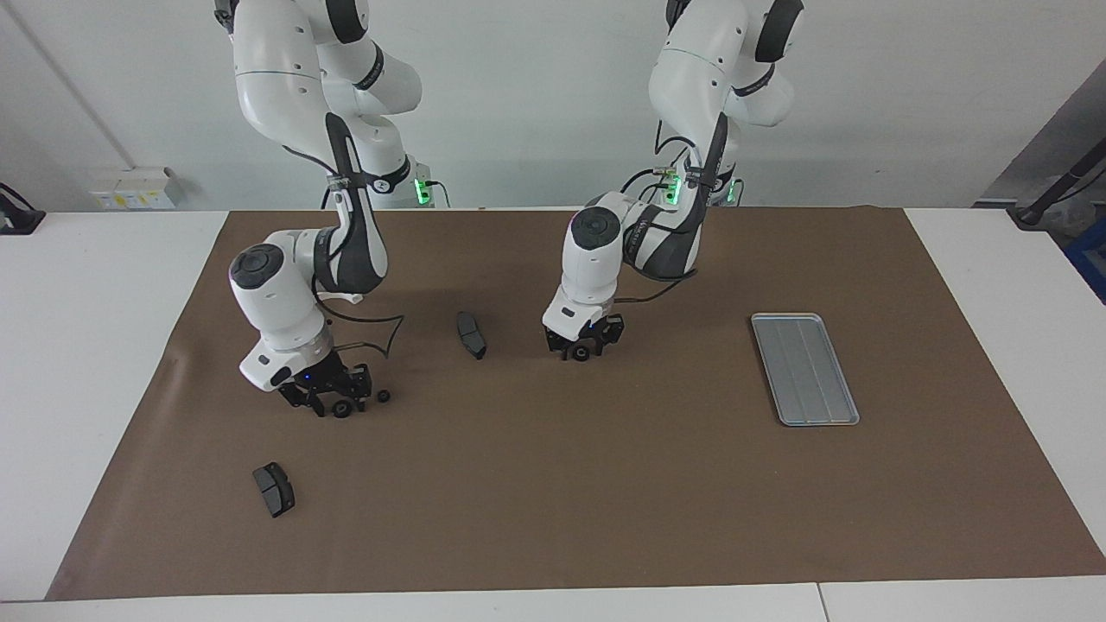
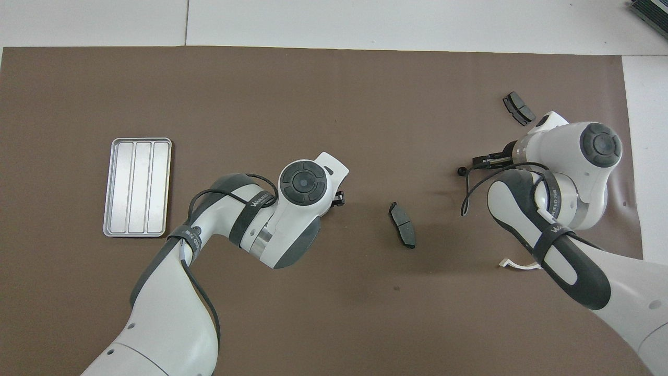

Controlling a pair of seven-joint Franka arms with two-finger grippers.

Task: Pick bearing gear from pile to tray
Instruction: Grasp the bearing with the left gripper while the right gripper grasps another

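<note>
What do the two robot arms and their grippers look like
Both arms have glossy white rounded shells with dark grey joint bands and round dark grey caps. Thin black cables run along each, strapped on; a strap in the overhead view bears white lettering. The left gripper and right gripper are small, black and two-fingered. Green lights glow at the bases.

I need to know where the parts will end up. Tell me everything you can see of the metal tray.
The tray is a flat rectangular piece of silver-grey metal with rounded corners, a low raised rim and lengthwise ridges that split its floor into three strips. It lies flat on the brown mat toward the left arm's end of the table. Nothing lies in it, and neither hand touches it.
</note>
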